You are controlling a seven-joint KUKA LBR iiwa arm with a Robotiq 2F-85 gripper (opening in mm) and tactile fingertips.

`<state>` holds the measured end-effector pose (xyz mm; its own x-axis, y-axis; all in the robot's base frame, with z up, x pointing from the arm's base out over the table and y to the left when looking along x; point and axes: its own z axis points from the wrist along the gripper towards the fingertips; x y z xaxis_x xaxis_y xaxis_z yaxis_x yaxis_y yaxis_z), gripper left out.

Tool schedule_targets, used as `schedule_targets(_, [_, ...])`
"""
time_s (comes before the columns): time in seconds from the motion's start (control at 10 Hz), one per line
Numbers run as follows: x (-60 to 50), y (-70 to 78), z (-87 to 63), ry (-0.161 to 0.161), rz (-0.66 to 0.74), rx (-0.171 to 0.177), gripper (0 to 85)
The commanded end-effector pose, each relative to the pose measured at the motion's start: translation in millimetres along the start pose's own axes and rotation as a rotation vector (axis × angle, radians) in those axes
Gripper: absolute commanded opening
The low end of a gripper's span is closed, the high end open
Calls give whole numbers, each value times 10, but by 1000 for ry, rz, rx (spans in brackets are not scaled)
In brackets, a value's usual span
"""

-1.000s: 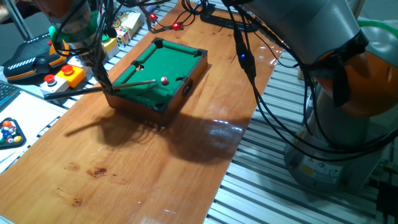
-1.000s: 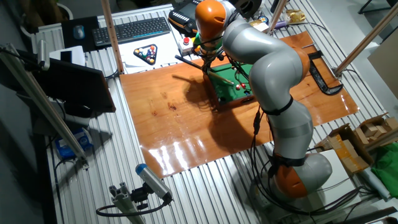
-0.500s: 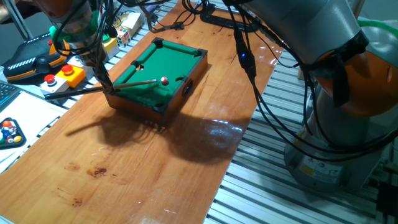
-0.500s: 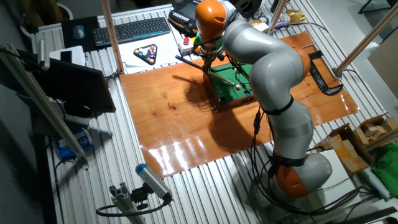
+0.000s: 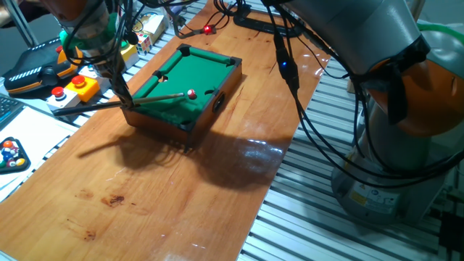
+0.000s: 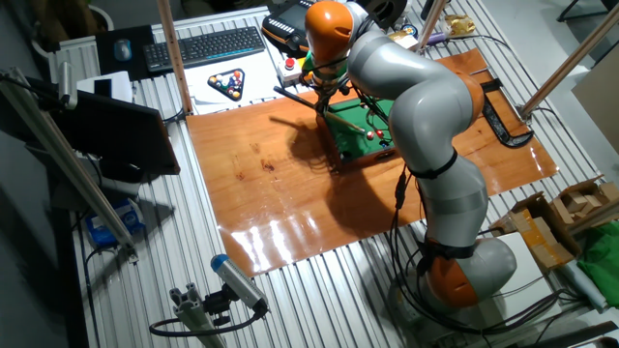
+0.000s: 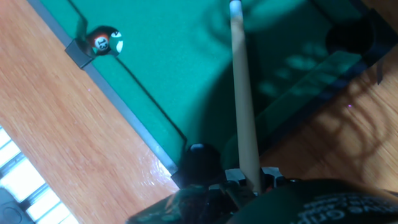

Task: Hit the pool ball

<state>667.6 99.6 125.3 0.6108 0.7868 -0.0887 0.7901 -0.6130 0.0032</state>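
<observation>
While the arm leans over the wooden board [image 5: 181,188], we see its gripper [image 5: 125,100] at the near short end of the miniature pool table [image 5: 206,109], with the jaws closed narrow on a thin cue stick [image 5: 163,96]. In the hand view the cue stick [image 7: 244,99] comes out between the fingers [image 7: 267,177] and runs straight up over the green felt [image 7: 180,74]. In one fixed view the cue lies low over the felt, and its tip is just beside the pool ball [image 5: 191,93]; we cannot tell if they touch. The pool ball is dark red with a pale spot and sits on the felt near the middle of the table, closer to the long rail on the robot's side. In the other fixed view the ball [image 6: 380,134] shows as a small red dot beside the arm [image 6: 416,97]. In the hand view another small ball [image 7: 104,41] sits in a pocket of the side rail. A black triangle rack of coloured balls [image 6: 228,85] lies on white paper beside the board, near a keyboard [image 6: 205,46]. A yellow box with a red button [image 5: 78,87] stands at the board edge.
</observation>
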Motion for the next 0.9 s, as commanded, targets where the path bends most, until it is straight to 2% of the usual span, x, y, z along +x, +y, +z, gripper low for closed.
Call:
schedule_targets(0.0, [-3,2,-1,0,1,0,10])
schedule_targets(0.8, [-26,19,-9,-4,4,-2,10])
